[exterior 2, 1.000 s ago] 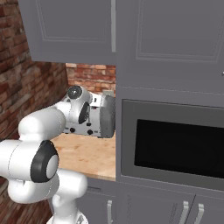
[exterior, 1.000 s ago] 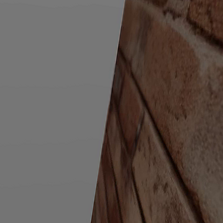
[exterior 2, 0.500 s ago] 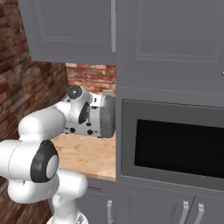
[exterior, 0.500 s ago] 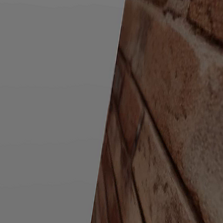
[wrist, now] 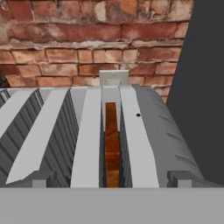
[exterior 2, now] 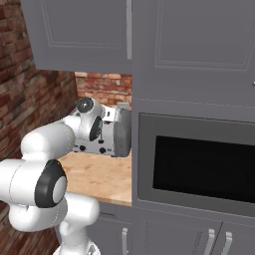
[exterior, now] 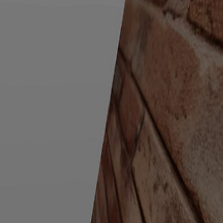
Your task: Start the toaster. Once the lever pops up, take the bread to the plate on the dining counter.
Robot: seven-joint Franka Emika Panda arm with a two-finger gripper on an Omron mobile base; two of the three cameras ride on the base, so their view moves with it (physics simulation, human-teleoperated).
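In the hand view I look down on the silver toaster (wrist: 144,131) with its long slots. The bread (wrist: 111,144), a tan-brown slice seen edge-on, sits down in the slot right of centre. My gripper (wrist: 111,180) hangs just above the toaster, open, its fingertips (wrist: 41,178) spread wide to either side of the bread's slot and holding nothing. In the right base view the toaster (exterior 2: 121,135) stands at the back of a wood-topped counter (exterior 2: 99,179), partly covered by my arm. The plate and the dining counter are out of view.
A built-in microwave (exterior 2: 199,167) in a grey cabinet column stands right beside the toaster. Grey wall cabinets (exterior 2: 84,35) hang low over it. A brick wall (exterior 2: 30,109) closes the left and back, with a wall outlet (wrist: 113,78) behind the toaster. The left base view faces a brick wall (exterior: 172,122) close up.
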